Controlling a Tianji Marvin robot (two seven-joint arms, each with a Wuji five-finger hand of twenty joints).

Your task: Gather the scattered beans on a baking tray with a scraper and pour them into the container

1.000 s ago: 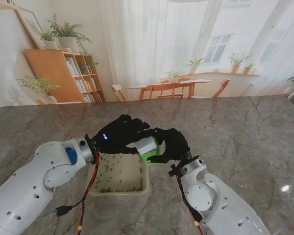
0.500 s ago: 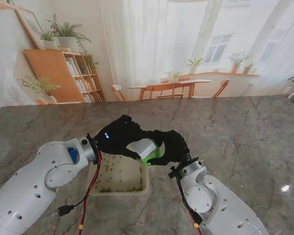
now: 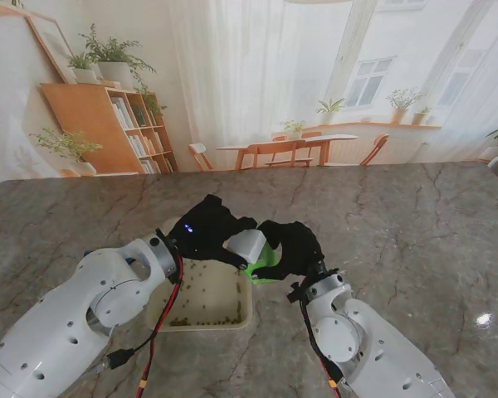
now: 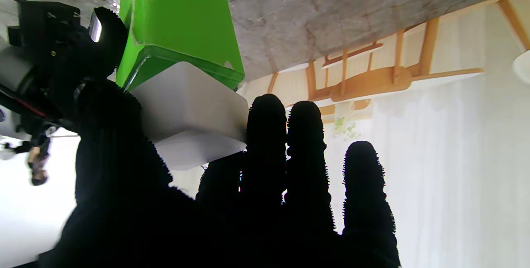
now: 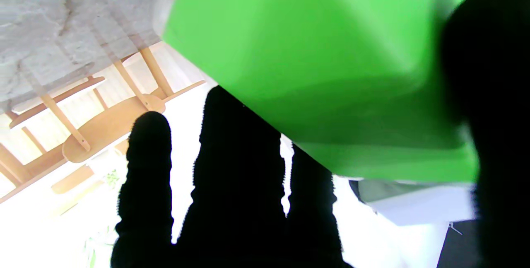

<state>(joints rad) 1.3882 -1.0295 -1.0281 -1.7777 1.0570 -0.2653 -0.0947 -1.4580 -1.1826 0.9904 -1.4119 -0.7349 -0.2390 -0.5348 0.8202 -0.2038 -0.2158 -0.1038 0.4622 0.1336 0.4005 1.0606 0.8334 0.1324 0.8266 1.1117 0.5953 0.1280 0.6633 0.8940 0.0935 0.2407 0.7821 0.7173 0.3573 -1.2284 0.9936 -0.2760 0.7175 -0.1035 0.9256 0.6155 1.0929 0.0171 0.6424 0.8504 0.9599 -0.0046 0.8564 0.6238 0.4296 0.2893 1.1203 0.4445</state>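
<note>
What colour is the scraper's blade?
White; the left wrist view shows it best.

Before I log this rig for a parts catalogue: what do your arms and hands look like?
Both arms have glossy white rounded shells. The left arm shows red and black cables; the right arm carries a red cable. The left hand and right hand are black.

No text, label, brand, number or sign could be read in any of the views. The green plastic container and the separate white scraper showed only plain surfaces, the cream rectangular baking tray (image 3: 206,319) carried no marking, and the book spines on the wooden shelf (image 3: 129,124) were too small to read.
</note>
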